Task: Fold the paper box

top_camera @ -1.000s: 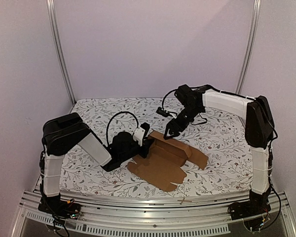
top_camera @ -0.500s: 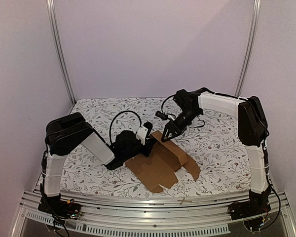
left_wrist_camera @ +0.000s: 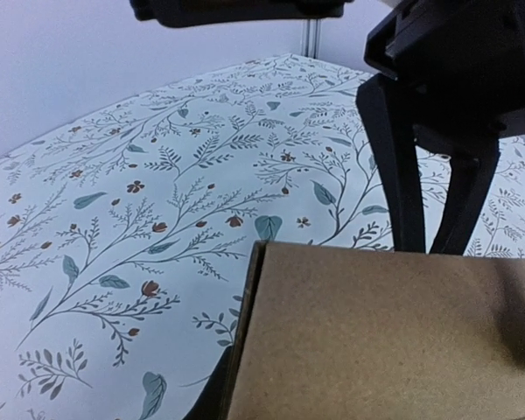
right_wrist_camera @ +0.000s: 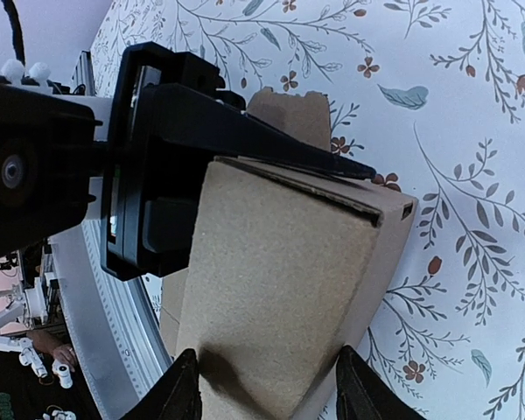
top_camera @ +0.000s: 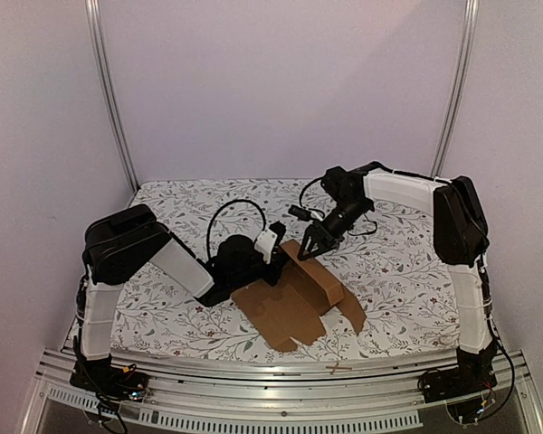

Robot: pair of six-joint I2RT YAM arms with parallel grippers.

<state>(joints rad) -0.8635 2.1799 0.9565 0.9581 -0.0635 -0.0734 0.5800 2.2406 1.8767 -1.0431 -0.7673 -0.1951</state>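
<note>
The paper box (top_camera: 294, 298) is a brown cardboard sheet lying mid-table, its far part folded up into a raised section. It fills the lower right of the left wrist view (left_wrist_camera: 376, 341) and the middle of the right wrist view (right_wrist_camera: 280, 297). My left gripper (top_camera: 277, 256) is at the raised section's left end. One finger (right_wrist_camera: 280, 144) lies along its upper edge and the other is hidden under the cardboard. My right gripper (top_camera: 306, 250) comes from the far side. Its fingers (right_wrist_camera: 182, 389) straddle the raised section's far edge, one over its top face and the other behind it.
The table is covered by a floral cloth (top_camera: 407, 271). A metal rail (top_camera: 281, 384) runs along the near edge, with a small brown scrap (top_camera: 338, 368) on it. Two upright poles (top_camera: 109, 99) stand at the back corners.
The box has slid left and turned, its right end swinging toward the near edge. Both grippers moved with it: the right one a little downward, the left one a little rightward.
</note>
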